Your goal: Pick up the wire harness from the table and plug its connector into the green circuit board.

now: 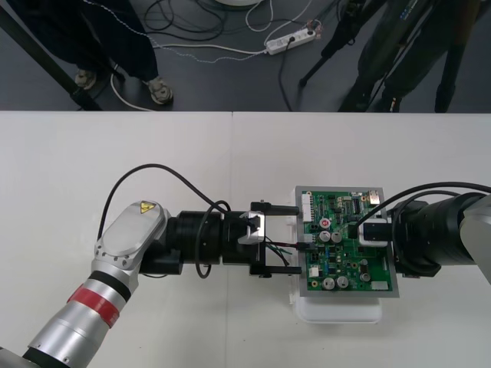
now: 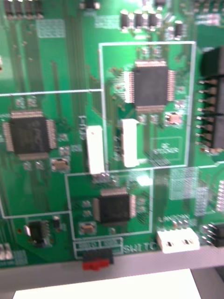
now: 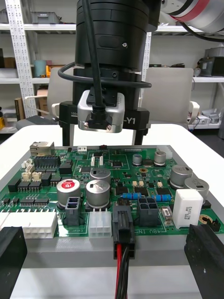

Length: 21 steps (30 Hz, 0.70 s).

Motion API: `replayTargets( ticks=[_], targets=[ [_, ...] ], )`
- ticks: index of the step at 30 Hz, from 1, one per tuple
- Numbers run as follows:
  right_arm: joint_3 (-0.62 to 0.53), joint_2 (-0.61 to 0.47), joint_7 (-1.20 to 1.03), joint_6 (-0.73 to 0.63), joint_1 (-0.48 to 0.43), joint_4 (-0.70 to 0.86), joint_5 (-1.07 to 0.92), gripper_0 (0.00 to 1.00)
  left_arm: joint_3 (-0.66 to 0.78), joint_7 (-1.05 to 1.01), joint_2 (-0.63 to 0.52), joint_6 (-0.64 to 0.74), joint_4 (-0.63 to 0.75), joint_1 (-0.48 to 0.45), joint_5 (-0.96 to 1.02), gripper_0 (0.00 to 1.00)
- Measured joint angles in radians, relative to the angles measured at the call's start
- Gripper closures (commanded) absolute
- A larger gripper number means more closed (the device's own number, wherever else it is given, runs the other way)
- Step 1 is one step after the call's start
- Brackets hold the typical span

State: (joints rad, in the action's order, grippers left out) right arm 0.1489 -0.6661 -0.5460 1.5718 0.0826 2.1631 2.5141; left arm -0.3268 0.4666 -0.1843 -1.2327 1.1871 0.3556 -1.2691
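The green circuit board [image 1: 367,264] sits on a white base [image 1: 337,310] right of the table's middle. The harness's black plug [image 3: 123,228] stands in a connector at the board's left edge, which faces my left gripper. Its red and black wires [image 3: 122,275] run back between that gripper's fingers [image 3: 204,257]. My left gripper [image 1: 298,241] is open at that edge, its fingers far apart on either side of the wires [image 1: 285,247] and off them. My right gripper [image 3: 103,142] is down at the table just beyond the board's far edge, fingers apart with nothing between them. The right wrist view looks closely down on the board [image 2: 70,70].
The left arm [image 1: 130,245] lies across the table's middle with a black cable looping above it. The right arm [image 1: 437,230] comes in at the board's right edge. Bare table lies behind and to the left of the board.
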Motion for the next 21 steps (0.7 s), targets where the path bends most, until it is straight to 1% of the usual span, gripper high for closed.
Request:
replayTargets(
  ticks=[10,14,21],
  targets=[
    [-0.032,0.0,0.017,0.0,0.003,-0.026,-0.015,0.0,0.0,0.0,-0.069,0.0,0.0,0.0,0.047,0.0],
    [-0.055,-0.004,0.069,0.0,0.003,-0.057,-0.071,0.0,-0.001,0.0,-0.114,0.0,0.003,0.0,0.094,0.0],
    [-0.113,-0.032,0.078,0.0,0.003,-0.07,-0.175,0.0,-0.006,-0.001,-0.221,-0.001,0.048,0.0,0.157,0.0]
  ],
)
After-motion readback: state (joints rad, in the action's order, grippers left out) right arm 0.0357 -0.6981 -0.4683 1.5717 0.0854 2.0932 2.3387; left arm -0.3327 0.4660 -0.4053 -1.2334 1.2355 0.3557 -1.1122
